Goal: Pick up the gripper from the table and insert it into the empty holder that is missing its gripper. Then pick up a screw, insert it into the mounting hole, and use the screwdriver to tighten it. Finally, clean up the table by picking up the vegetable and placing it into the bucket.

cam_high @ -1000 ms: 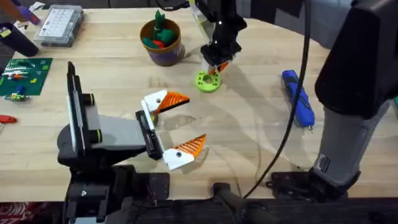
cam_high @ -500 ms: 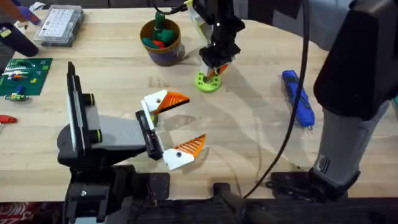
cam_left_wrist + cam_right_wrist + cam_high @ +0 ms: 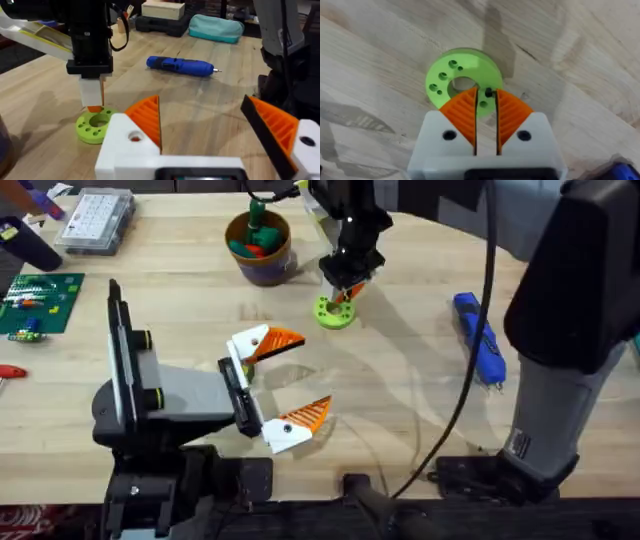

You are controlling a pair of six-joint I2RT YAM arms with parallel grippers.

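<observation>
Overhead: the right tool (image 3: 345, 288) hangs over the lime-green disc (image 3: 335, 311) on the counter (image 3: 400, 400), its pads close together. The left tool (image 3: 290, 380) is held sideways above the middle of the counter, fingers spread wide and holding nothing. The screwdriver (image 3: 480, 338) lies flat to the right, well apart from the disc. The bucket (image 3: 259, 248) stands behind and to the left of the disc, with vegetables already in it.

Left wrist: the right tool (image 3: 95, 95) stands upright with its tips just above the disc's (image 3: 95, 125) rim. The screwdriver (image 3: 181, 66) lies beyond, untouched.

Right wrist: the orange pads (image 3: 465, 112) are nearly pressed together, and a small dark object, probably the screw (image 3: 488, 92), sits in the narrow slot at their tips, over the disc (image 3: 464, 80) beside its central opening.

Judgement: screw insertion is in hand. Keep the screw vertical, centre it over the intended hole before lowering, descend slowly, and release only once it is seated; a tilted entry risks jamming or dropping it.
</observation>
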